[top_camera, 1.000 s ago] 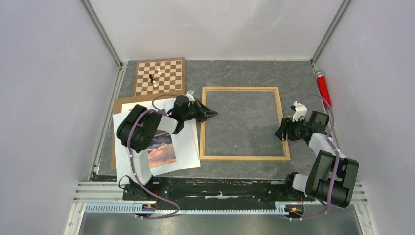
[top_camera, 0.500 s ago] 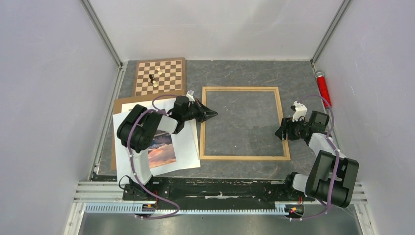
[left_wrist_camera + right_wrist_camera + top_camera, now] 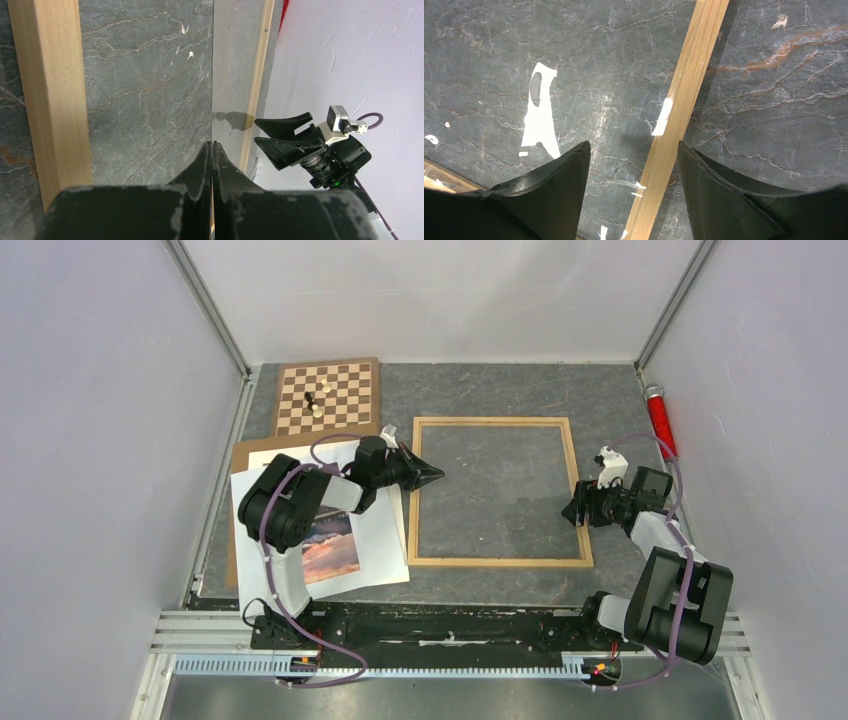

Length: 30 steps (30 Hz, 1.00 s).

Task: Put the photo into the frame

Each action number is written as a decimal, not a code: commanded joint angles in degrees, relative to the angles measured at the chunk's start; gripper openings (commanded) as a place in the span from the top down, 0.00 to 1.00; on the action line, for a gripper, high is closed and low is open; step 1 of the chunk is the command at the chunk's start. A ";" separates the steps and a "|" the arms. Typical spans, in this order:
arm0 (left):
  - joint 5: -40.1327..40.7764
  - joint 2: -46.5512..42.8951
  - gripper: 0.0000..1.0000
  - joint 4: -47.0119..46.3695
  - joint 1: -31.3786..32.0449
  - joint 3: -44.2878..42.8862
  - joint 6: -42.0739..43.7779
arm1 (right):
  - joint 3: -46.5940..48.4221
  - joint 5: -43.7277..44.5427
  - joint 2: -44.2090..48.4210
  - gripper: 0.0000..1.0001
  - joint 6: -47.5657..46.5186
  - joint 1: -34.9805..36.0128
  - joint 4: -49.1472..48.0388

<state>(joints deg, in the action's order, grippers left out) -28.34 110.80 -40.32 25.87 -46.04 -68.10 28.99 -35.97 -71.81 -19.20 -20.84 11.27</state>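
Photo point(image 3: 333, 550), lower left on white sheets point(image 3: 385, 540): thin, light, probably floppy, best pinched at lower edge; left gripper point(image 3: 432, 473) pressed together, right gripper point(image 3: 573, 510) spread astride frame point(image 3: 490, 422) rail.

The sunset photo point(image 3: 331, 548) lies flat, left of the light-wood frame point(image 3: 497, 561).

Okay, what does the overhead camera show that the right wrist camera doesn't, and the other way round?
Only the overhead view: the photo lying on white sheets left of the frame, the chessboard, a red cylinder, and the left gripper, jaws shut. Only the right wrist view: white patches on the dark surface, seen close up. Both: the frame's right rail, the dark table, and the right gripper, jaws open with the rail between them.
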 commanded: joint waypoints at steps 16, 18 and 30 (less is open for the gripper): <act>0.91 -3.34 0.98 -0.21 0.32 0.39 2.79 | -0.34 0.19 1.26 0.33 0.30 0.18 -1.60; 1.00 -3.31 0.98 -0.03 0.32 0.37 2.77 | -0.34 0.19 1.32 0.33 0.30 0.14 -1.60; 0.87 -3.49 0.98 0.61 0.32 0.25 3.06 | -0.43 0.19 1.65 0.33 0.31 0.18 -1.69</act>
<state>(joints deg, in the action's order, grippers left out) -27.55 109.97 -39.07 25.89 -45.78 -67.99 28.99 -35.97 -71.59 -19.07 -20.84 11.25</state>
